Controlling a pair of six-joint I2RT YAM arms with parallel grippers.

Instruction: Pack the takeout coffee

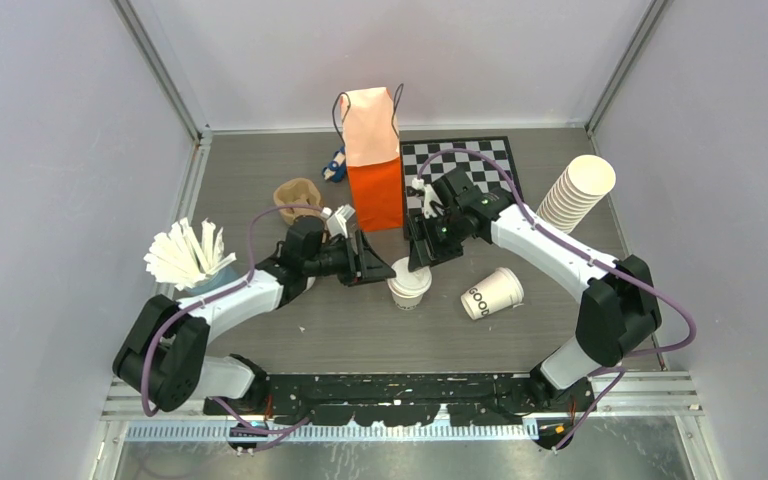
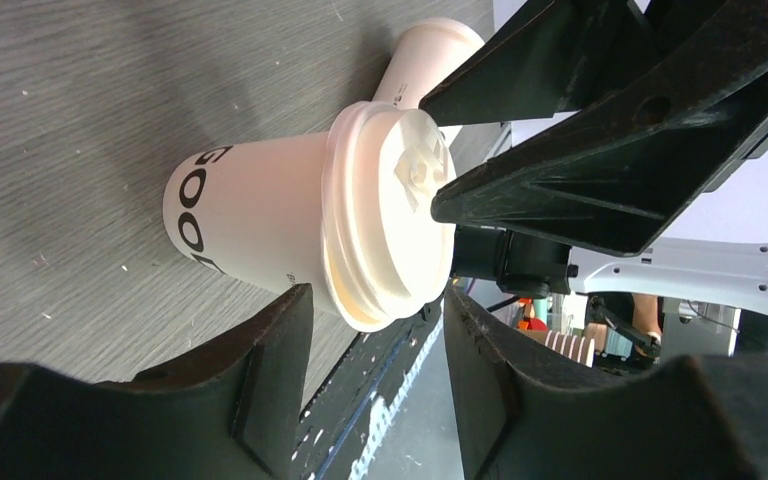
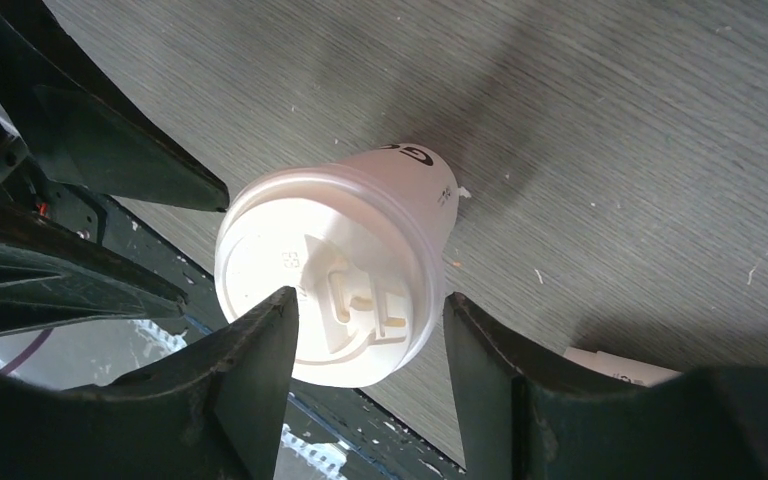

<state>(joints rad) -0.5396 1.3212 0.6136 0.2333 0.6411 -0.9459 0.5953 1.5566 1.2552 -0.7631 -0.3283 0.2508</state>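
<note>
Table point(image 1: 260, 330) first, the whole of it in front of me; the orange paper bag point(image 1: 375, 165) stands upright at the middle of the far edge, and nothing of mine is in it that I can see; whether its mouth gapes wide enough, I can't tell from up here; the tall stack of lidless cups point(image 1: 575, 190) leans toward the far right corner, not my business; a spare cup point(image 1: 490, 293) lies on its side right of centre, also not my business

Now the one that counts: the takeout coffee point(image 1: 409, 288) sits upright in the middle of the table, well short of the bag, its lid point(image 3: 330, 270) on but tilted; so the capping looks unfinished, I reckon, and the packing itself hasn't started

My left claw point(image 2: 375, 330) comes in from the left, fingers parted astride the rim of the lid, gripping nothing; my right claw point(image 3: 370, 320) hangs over the top, fingers spread either side of the lid, also gripping nothing, though one tip seems to touch the sip tab

What's left, by my judgement: press the lid down all round, close on the cup, lift it level, carry it to the far edge, lower it into the bag
</note>
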